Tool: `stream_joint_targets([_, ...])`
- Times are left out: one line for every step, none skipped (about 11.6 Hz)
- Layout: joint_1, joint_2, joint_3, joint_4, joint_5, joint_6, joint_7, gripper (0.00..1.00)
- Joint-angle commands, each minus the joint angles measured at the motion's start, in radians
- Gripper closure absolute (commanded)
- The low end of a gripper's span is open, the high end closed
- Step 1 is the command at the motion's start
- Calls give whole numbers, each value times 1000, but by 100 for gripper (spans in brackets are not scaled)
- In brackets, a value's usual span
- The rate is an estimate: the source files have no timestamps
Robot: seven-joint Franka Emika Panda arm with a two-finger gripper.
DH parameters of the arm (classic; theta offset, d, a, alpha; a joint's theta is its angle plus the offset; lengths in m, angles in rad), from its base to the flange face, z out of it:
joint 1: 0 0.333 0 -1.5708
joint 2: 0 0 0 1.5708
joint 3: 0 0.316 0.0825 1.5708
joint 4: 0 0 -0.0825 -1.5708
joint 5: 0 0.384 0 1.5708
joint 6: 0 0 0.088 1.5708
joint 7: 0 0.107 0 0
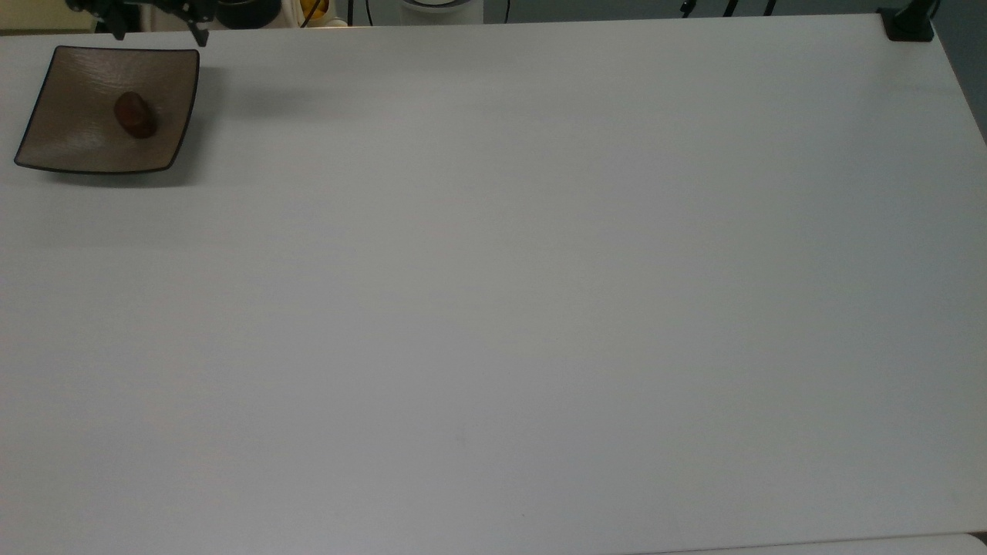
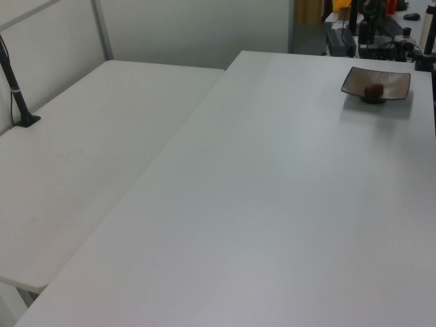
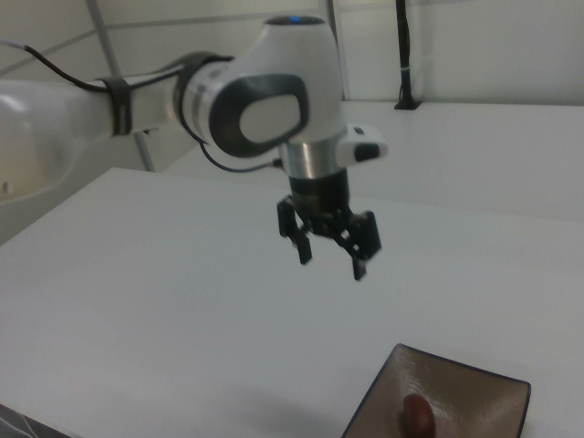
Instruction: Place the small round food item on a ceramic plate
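Note:
The small round food item, a dark reddish-brown lump, lies near the middle of the square brown ceramic plate at the top view's far left. It also shows on the plate as a dark lump in the left view, and at the bottom edge of the right view on the plate. My gripper hangs open and empty well above the table, up and away from the plate. Its fingertips show at the top view's upper left edge.
The white table stretches wide to the top view's right of the plate. A black clamp mount sits at its far right corner. Dark containers and cables stand behind the table's back edge. A second white table adjoins in the left view.

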Motion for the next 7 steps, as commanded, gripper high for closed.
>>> stream_joint_targets([10, -58, 95, 11, 13, -53, 187, 0])
stream_joint_targets([10, -68, 140, 11, 13, -69, 245, 0])
stream_joint_targets([30, -86, 175, 9, 15, -69, 314, 0])
stream_joint_targets([88, -101, 180, 0, 15, -78, 383, 0])
stream_joint_targets([137, -103, 180, -12, 13, -96, 427, 0])
stream_joint_targets([172, -99, 182, -14, 13, -92, 457, 0])
stream_joint_targets([203, -97, 182, -15, 13, -87, 469, 0])
